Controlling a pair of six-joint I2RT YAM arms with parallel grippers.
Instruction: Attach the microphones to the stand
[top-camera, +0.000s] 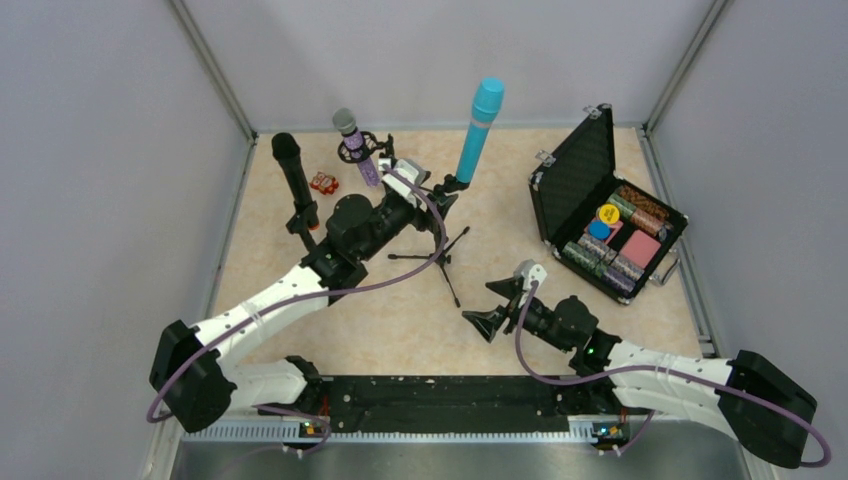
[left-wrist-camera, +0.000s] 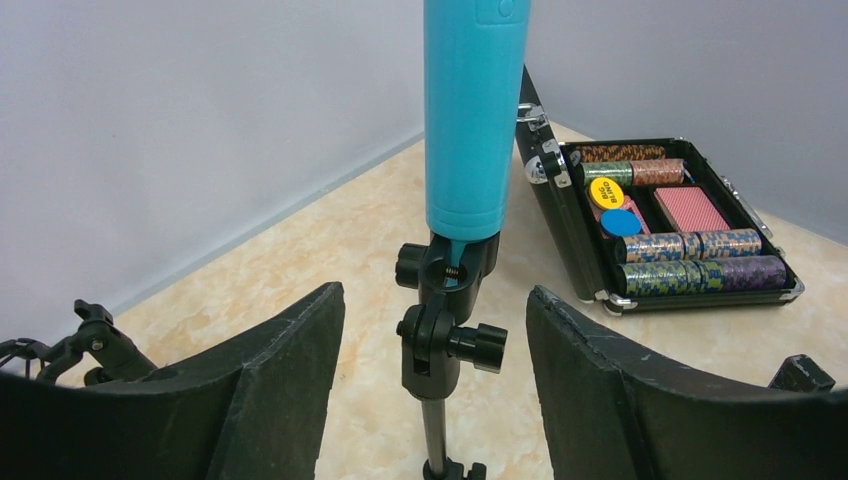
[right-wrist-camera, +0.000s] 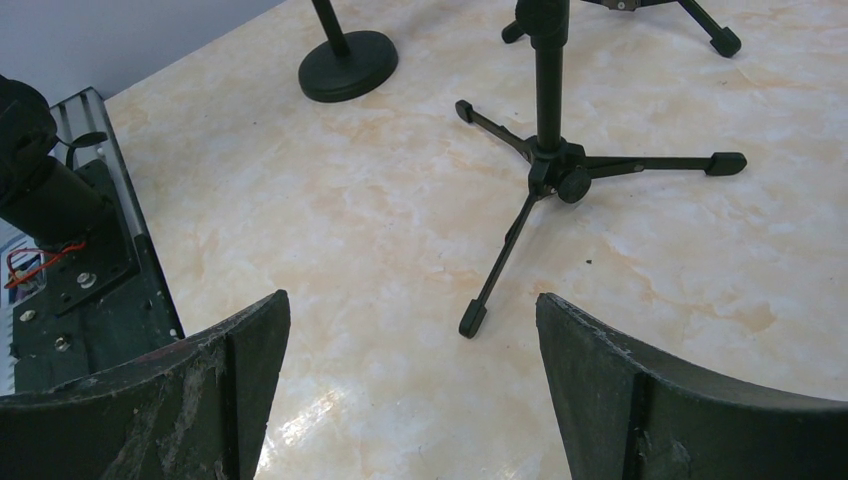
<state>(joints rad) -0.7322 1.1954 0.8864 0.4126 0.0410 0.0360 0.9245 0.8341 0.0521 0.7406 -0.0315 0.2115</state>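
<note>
**Mics up on their stands:** The left tool (left-wrist-camera: 435, 295) is parted and has hold of nothing. Its two fingers (left-wrist-camera: 265, 375) flank the post of the tripod stand (left-wrist-camera: 432, 430) without touching it. Directly ahead of that tool and above its fingertips, the turquoise mic (left-wrist-camera: 465, 110) sits in the stand's clip (left-wrist-camera: 452, 268). Its lower end is seated in the holder, and its head runs off the top of the wrist view. From overhead, the mic leans slightly to the right.

Just beyond and to the left of the left tool, the purple mic (top-camera: 366, 168) lies tilted in a ring mount (top-camera: 348, 155), silver mesh head uppermost. Farther left of the tool, past the arm's forearm, the black mic (top-camera: 291, 165) stands upright in its own holder, with the orange end at the bottom. A small red item (top-camera: 324, 183), too small to make out, lies on the worktop (right-wrist-camera: 700, 260) between those two mics.

The right tool (right-wrist-camera: 410, 297) is spread wide and empty, held low over the worktop. The tripod's three feet lie ahead of it, none of them between its fingers. A round base (right-wrist-camera: 348, 65) stands farther ahead and to its left.

An open case (top-camera: 600, 215) of chips sits well to the right of the left tool and beyond the right tool, its lid propped up.
</note>
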